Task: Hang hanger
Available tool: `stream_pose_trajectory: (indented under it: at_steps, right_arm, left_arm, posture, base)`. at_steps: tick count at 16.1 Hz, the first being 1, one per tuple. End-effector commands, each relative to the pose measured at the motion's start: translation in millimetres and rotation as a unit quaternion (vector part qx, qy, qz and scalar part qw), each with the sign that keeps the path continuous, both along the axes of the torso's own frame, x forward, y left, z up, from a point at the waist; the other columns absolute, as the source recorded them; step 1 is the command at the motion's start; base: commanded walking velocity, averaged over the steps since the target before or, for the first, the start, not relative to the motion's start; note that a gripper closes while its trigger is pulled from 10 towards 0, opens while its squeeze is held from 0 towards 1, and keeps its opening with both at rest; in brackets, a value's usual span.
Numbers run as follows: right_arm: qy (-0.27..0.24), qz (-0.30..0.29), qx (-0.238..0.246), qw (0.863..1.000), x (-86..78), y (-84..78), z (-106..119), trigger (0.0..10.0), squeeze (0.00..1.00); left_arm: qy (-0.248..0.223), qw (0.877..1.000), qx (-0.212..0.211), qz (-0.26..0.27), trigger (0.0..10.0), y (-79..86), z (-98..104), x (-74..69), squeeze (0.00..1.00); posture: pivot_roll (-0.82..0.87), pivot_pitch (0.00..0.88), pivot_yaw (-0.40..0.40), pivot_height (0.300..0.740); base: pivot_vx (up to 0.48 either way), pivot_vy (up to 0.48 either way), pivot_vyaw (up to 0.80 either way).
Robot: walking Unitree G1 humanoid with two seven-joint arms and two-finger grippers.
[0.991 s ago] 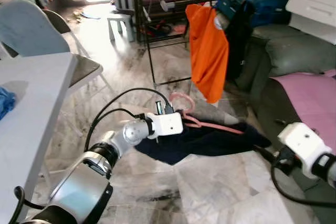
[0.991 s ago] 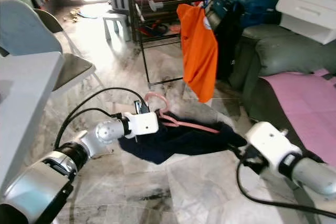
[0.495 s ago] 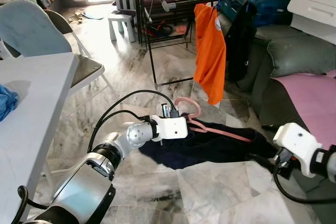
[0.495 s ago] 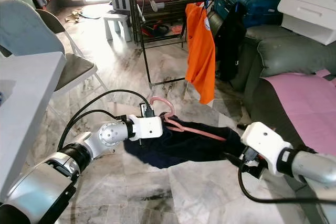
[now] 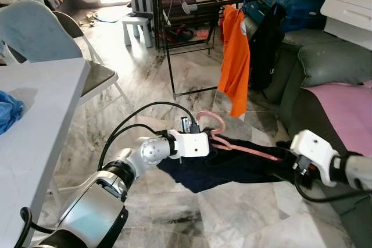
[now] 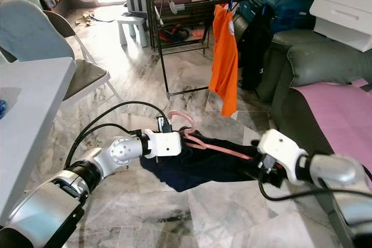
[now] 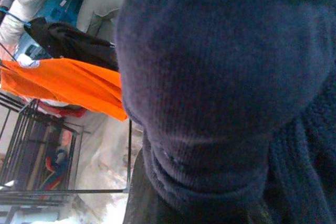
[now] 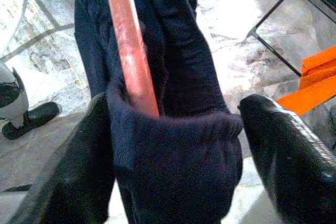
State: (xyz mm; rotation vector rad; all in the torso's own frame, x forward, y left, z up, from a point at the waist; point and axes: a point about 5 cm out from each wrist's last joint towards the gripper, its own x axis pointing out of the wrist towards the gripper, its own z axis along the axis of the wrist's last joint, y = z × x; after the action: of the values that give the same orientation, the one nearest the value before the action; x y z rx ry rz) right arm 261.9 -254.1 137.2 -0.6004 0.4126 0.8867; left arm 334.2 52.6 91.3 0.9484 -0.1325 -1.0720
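Left end effector (image 5: 210, 143) at pink hanger (image 5: 232, 142) neck, grip unreadable, right end effector (image 8: 173, 145) spread wide around navy garment (image 5: 232, 166) end

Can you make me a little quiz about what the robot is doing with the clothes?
1. True or false: the pink hanger is already hooked on the black drying rack.
2. What colour is the shirt that hangs on the rack? A green, B orange, C white.
3. Missing word: the garment on the hanger, stretched between the left gripper and the right gripper, is dark ____.

Key: 1 false, it is low over the floor, between the two grippers. 2 B. 3 blue.
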Motion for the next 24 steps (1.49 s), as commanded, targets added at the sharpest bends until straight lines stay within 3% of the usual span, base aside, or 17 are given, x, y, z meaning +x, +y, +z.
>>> stream_pose_trajectory:
  at_steps: [1,10,21,22,23,24]
  right_arm:
    - [0.003,0.031,0.003,1.0,2.5,9.9,-1,0.0,0.0]
    - [0.01,0.061,0.037,0.997,7.7,25.8,-3,0.0,0.0]
    - [0.061,0.076,0.088,0.991,-6.1,37.8,-12,0.0,0.0]
    - [0.066,0.074,0.088,0.991,-8.1,37.1,-13,0.0,0.0]
    - [0.068,0.074,0.087,0.991,-8.6,36.6,-14,0.0,0.0]
    - [0.067,0.071,0.083,0.992,-8.4,35.8,-15,0.0,0.0]
  left_arm:
    - [-0.015,0.999,-0.014,-0.039,0.0,-12.2,7,-3.6,0.0]
    - [-0.014,0.999,-0.019,-0.046,0.0,-18.9,9,-4.8,0.0]
    - [-0.015,0.999,-0.022,-0.039,0.0,-18.8,8,-4.6,0.0]
    - [-0.015,0.999,-0.023,-0.039,0.7,-19.2,9,-4.2,0.0]
    - [-0.016,0.999,-0.025,-0.038,2.1,-19.3,10,-3.8,0.0]
    - [-0.017,0.999,-0.024,-0.034,5.1,-19.1,10,-3.2,0.0]
  posture:
    - [-0.07,0.0,0.022,0.74]
    - [-0.07,0.0,0.022,0.74]
    - [-0.07,0.0,0.018,0.74]
    - [-0.07,0.0,0.015,0.74]
    - [-0.07,0.0,0.015,0.74]
    - [-0.07,0.0,0.015,0.74]
  base:
    - [0.0,0.0,0.0]
    - [0.0,0.0,0.0]
    - [0.0,0.0,0.0]
    - [0.0,0.0,0.0]
    - [0.0,0.0,0.0]
    - [0.0,0.0,0.0]
